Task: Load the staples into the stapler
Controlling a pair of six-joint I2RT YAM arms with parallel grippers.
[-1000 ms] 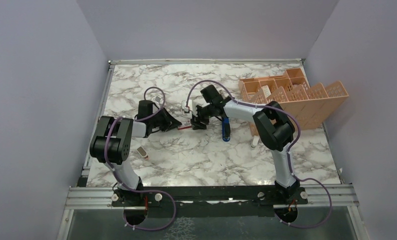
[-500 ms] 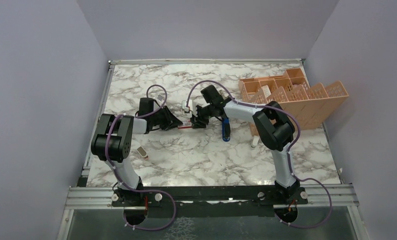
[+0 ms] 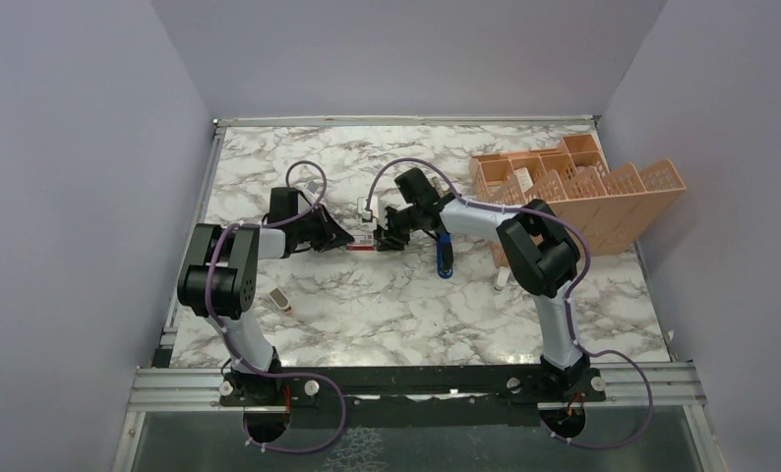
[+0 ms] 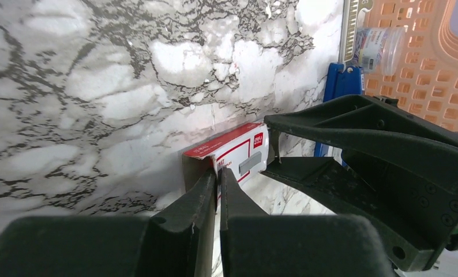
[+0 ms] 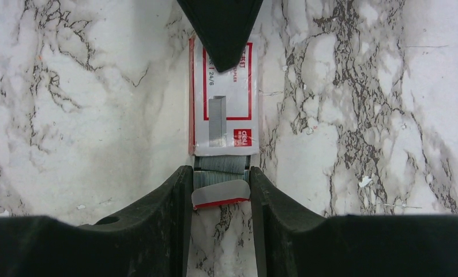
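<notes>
The red-and-white staple box (image 3: pixel 365 237) lies mid-table between my two grippers. In the left wrist view my left gripper (image 4: pixel 218 172) is shut on the near end flap of the box (image 4: pixel 238 154). In the right wrist view my right gripper (image 5: pixel 220 172) is closed around the tray of silvery-grey staples (image 5: pixel 221 168), which sticks out of the box (image 5: pixel 224 109) with its end flap (image 5: pixel 221 195) folded open. The left gripper's tip (image 5: pixel 221 26) lies over the box's far end. The blue stapler (image 3: pixel 445 254) lies just right of the right gripper and shows in the left wrist view (image 4: pixel 339 86).
An orange divided basket (image 3: pixel 573 192) stands at the back right, close behind the right arm. A small tan-and-white block (image 3: pixel 280 300) lies near the left arm's elbow. A small white piece (image 3: pixel 502 278) lies by the right arm.
The left gripper and the box have shifted slightly toward the far side of the table. The right gripper has stayed at the box's other end.
</notes>
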